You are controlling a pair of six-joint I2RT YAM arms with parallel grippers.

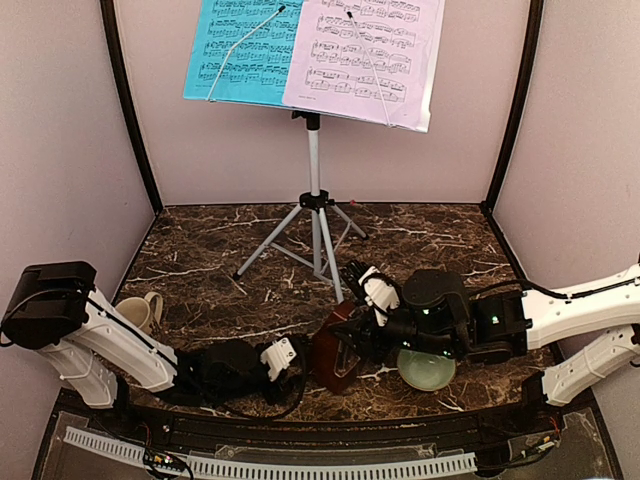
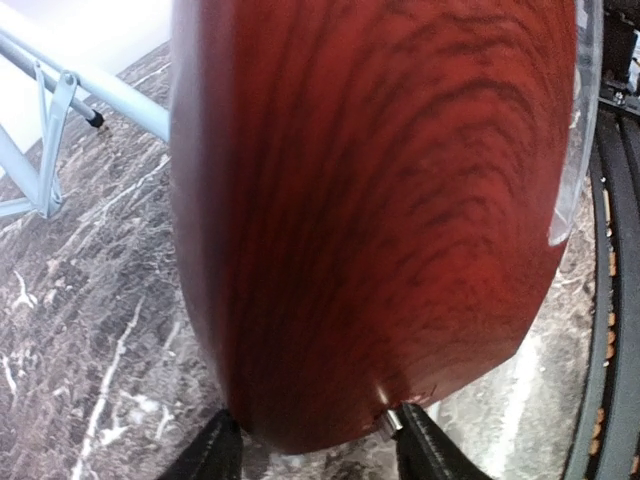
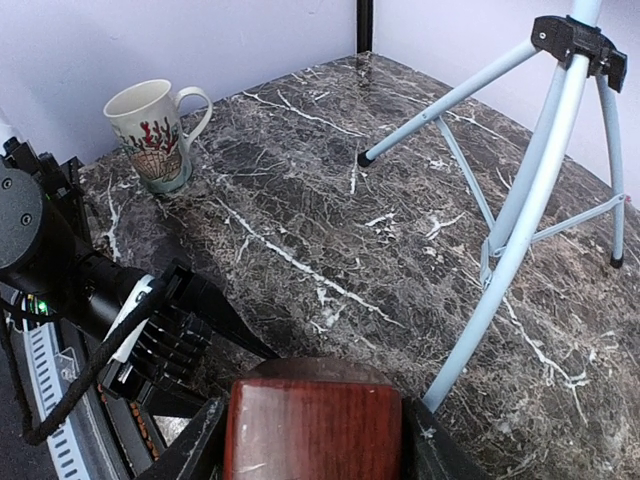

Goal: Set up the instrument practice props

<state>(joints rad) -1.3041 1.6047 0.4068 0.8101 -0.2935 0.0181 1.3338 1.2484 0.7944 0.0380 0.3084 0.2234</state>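
The silver-white music stand (image 1: 313, 160) stands at the back on its tripod. On its desk are the blue sheet (image 1: 240, 50) on the left and the lilac sheet (image 1: 365, 55) on the right. The reddish-brown metronome (image 1: 332, 352) is tilted near the table's front middle, between both grippers. My right gripper (image 1: 352, 335) is shut on it, and the right wrist view shows the metronome (image 3: 315, 430) clamped between the fingers. My left gripper (image 1: 300, 362) meets it from the left. In the left wrist view the metronome (image 2: 380, 200) fills the frame, with both fingertips against its near end.
A beige mug (image 1: 135, 312) stands at the left, also in the right wrist view (image 3: 150, 130). A pale green bowl (image 1: 427, 370) sits under the right arm. The tripod legs (image 3: 520, 220) spread just behind the metronome. Walls enclose the dark marble table (image 1: 230, 250).
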